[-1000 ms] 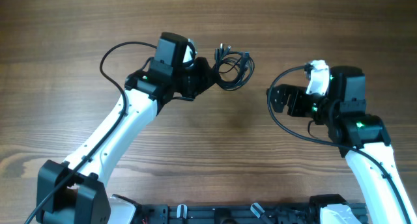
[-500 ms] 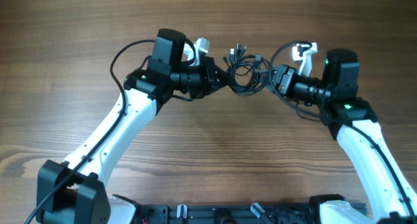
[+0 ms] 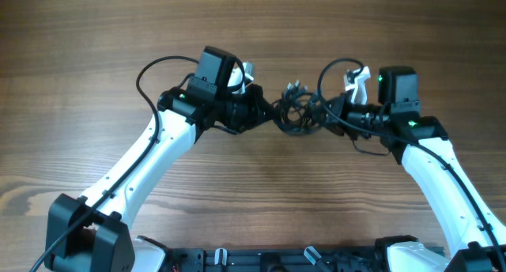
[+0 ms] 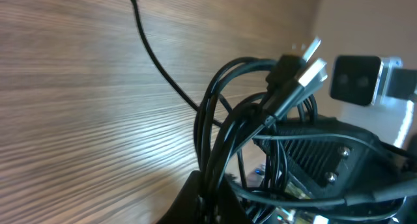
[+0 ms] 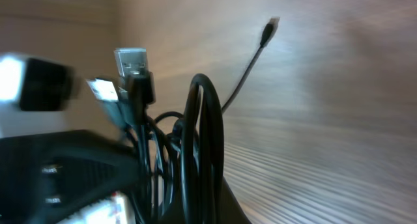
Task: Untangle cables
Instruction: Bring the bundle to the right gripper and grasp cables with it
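Note:
The cables (image 3: 296, 114) are a small bunch of thin black cords held between the two arms above the table. My left gripper (image 3: 273, 112) is shut on the bunch's left side, and my right gripper (image 3: 321, 114) is shut on its right side. In the left wrist view the cables (image 4: 228, 120) rise as loops out of the left gripper (image 4: 212, 201), with silvery plug ends (image 4: 306, 69) at the top. In the right wrist view the cables (image 5: 203, 126) stand in the right gripper (image 5: 212, 208), a USB plug (image 5: 132, 60) sticks up, and one loose cord end (image 5: 270, 23) hangs free.
A wooden table (image 3: 253, 27) lies under both arms. Thicker black arm cables (image 3: 154, 66) arch off each arm. The right arm's body (image 4: 326, 162) shows close behind the bunch in the left wrist view.
The right gripper swung left from the table's right side to the bunch and shut on it. The left gripper carried the bunch a little back toward me, staying shut.

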`<state>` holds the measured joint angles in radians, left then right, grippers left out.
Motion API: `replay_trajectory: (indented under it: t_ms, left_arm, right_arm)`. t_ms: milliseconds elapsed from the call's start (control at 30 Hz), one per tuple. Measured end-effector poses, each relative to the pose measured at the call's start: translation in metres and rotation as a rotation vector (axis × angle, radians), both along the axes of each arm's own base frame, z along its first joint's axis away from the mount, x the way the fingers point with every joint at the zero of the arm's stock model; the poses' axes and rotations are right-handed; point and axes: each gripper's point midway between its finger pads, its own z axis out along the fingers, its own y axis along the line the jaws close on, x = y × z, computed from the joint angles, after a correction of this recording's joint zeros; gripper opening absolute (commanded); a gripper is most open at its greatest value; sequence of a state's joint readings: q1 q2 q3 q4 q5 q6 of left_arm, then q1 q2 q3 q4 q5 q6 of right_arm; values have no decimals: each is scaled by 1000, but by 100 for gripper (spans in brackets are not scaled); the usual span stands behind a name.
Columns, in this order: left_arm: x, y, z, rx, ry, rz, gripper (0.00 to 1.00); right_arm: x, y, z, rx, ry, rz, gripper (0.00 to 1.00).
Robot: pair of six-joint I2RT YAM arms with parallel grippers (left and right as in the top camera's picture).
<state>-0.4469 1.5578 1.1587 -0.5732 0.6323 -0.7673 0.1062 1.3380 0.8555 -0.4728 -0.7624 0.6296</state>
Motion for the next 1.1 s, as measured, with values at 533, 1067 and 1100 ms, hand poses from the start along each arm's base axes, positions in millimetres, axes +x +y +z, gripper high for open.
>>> replay_trajectory:
  t_ms: [533, 1067, 1100]
  left_arm:
    - [25, 49, -27, 253, -71, 148, 35]
    - [-45, -36, -15, 143, -250, -368, 28]
    - [-44, -37, -13, 138, -259, -366, 28]
  right_arm:
    - [15, -32, -18, -190, -79, -52, 4]
    - [24, -41, -22, -195, 1, -205, 4]
    - [24, -37, -20, -192, -17, -184, 4]
